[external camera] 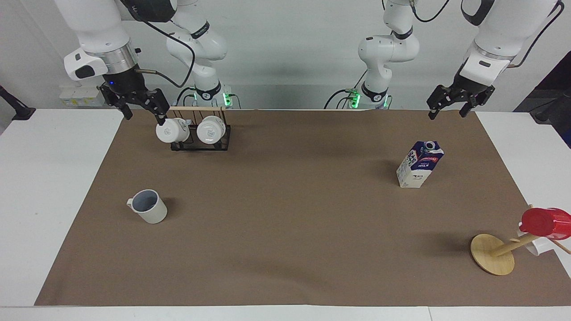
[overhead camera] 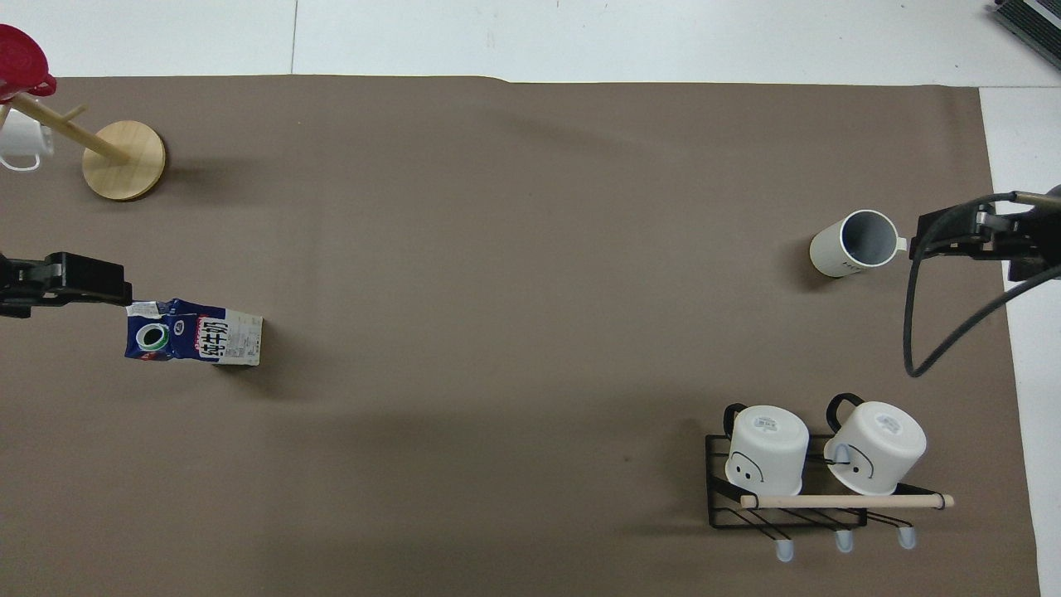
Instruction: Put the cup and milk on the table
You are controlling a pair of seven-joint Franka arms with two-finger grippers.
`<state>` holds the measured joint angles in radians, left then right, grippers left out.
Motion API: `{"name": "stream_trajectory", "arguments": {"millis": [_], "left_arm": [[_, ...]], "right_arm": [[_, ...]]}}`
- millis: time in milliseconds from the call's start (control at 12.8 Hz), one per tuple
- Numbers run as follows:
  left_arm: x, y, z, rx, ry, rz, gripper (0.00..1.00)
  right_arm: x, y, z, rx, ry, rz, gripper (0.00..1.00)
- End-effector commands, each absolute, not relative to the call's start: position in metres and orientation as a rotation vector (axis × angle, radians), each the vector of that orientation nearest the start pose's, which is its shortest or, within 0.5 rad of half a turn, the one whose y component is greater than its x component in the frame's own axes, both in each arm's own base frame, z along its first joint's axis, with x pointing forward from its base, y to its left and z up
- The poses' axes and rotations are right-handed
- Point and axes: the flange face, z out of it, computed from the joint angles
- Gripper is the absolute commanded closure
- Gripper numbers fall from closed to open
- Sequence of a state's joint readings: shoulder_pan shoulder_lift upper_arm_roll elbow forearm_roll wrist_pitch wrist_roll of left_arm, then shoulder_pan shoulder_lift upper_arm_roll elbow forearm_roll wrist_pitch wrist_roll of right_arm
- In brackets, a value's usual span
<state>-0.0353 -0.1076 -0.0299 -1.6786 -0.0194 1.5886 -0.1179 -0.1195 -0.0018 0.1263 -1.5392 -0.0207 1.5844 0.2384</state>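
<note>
The cup [external camera: 147, 206] [overhead camera: 854, 242], pale grey-white with a blue-grey inside, stands upright on the table's brown sheet [external camera: 285, 232] toward the right arm's end. The milk [external camera: 419, 164] [overhead camera: 192, 332], a white and dark blue carton, stands upright on the sheet toward the left arm's end. My right gripper [external camera: 143, 117] [overhead camera: 953, 236] hangs open and empty in the air beside the cup, well apart from the mug rack. My left gripper [external camera: 447, 115] [overhead camera: 75, 280] hangs open and empty over the sheet toward the left arm's end, clear of the milk.
A black wire rack [external camera: 200, 141] holding two white mugs sits on the sheet near the robots, at the right arm's end. A round wooden disc with a peg [external camera: 492, 254] carries a red cup [external camera: 545, 221] at the left arm's end, farther from the robots than the milk.
</note>
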Motion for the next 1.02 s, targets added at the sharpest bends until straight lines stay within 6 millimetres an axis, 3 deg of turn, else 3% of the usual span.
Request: {"name": "stream_trajectory", "arguments": {"millis": [0,938], "left_arm": [[0.5157,-0.0371,0.6378,-3.143,-0.104,-0.002,0.00],[0.5158,-0.0356,0.6390,-3.144,-0.106,-0.011,0.00]], "right_arm": [[0.5541,-0.0009,0.6425,-3.121,0.346,-0.070,0.00],[0.5569,-0.0001,0.6427,-3.127,0.325,-0.090,0.00]]}}
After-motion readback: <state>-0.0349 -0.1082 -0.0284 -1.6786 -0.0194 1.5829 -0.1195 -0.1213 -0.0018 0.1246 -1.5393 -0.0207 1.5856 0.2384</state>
